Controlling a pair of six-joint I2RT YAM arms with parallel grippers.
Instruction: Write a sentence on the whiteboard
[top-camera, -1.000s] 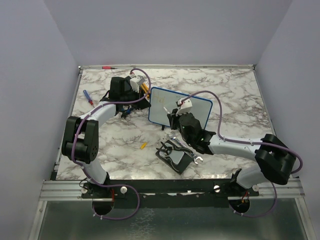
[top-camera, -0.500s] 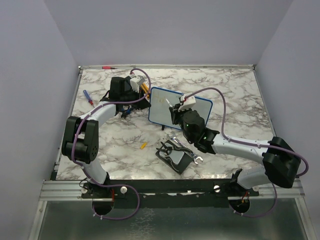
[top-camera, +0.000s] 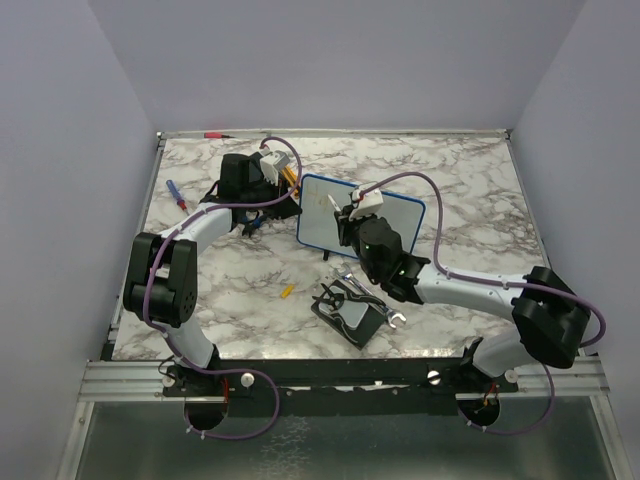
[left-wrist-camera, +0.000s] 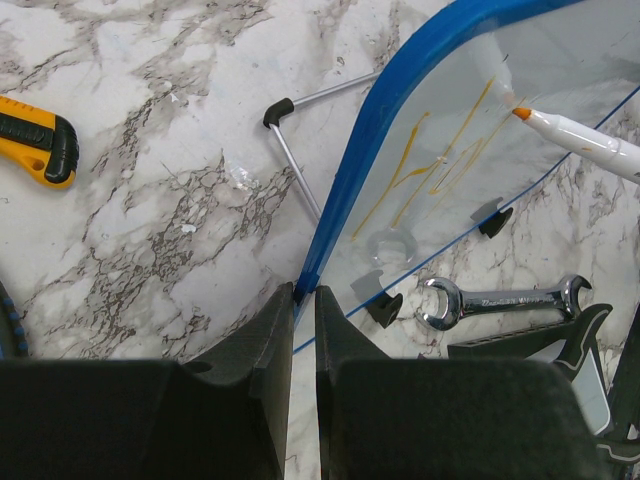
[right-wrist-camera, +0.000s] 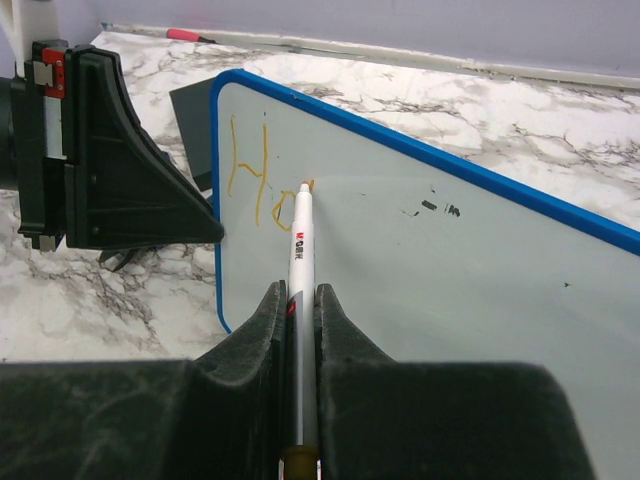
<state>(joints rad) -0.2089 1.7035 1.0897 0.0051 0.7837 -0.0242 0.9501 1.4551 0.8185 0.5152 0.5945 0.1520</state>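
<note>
At mid-table my left gripper (left-wrist-camera: 304, 295) pinches the whiteboard (top-camera: 405, 220) by its blue rim; my right gripper (right-wrist-camera: 297, 300) is clamped on a marker (right-wrist-camera: 298, 240), tip at the orange letters (right-wrist-camera: 250, 185). Wrench (left-wrist-camera: 500, 298) near black pad (left-wrist-camera: 575, 350).

The whiteboard (top-camera: 318, 225) sits mid-surface (top-camera: 470, 190), somewhat toward the far edge. The left hand (top-camera: 292, 197) meets the board's left rim. The right hand (top-camera: 345, 218) is over the board's face; contact cannot be made out from here. Nearer the near edge lies a black pad (top-camera: 352, 318) with wrenches (top-camera: 350, 284) on it. A small yellow piece (top-camera: 287, 291) lies just left of the pad. A small blue-and-red tool (top-camera: 176, 194) rests by the left edge, and a red pen (top-camera: 213, 133) lies along the far edge.
</note>
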